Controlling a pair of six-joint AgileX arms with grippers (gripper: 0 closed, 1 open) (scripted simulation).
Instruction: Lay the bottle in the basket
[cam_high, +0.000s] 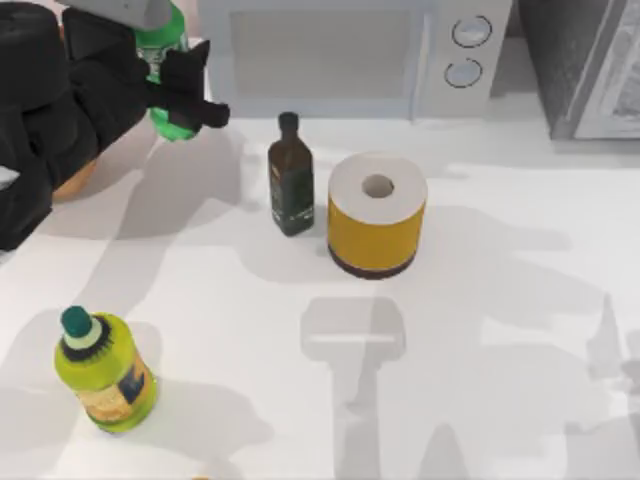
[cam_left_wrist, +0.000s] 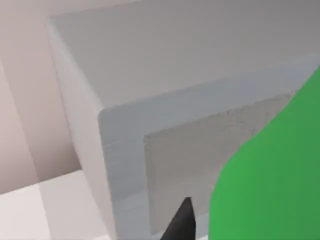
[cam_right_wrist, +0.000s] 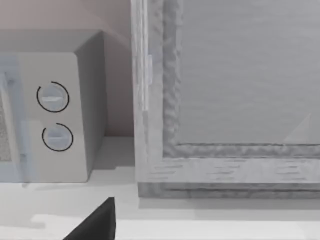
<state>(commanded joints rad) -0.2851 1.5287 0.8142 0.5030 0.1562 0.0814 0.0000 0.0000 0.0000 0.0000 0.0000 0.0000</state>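
My left gripper (cam_high: 172, 92) is squeezing the green soda bottle (cam_high: 165, 45), holding it up at the far left of the table, above the wicker basket (cam_high: 75, 182). I think it is carrying it over; next, lowering it sideways. I cannot see inside the basket

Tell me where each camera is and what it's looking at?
Top view: above the table, looking down; left tool holds the bottle by the basket.
Left wrist view: on the left arm, facing the microwave; bottle and a dark fingertip show.
Right wrist view: on the right arm, facing microwave; a fingertip shows.
Shared: the microwave.
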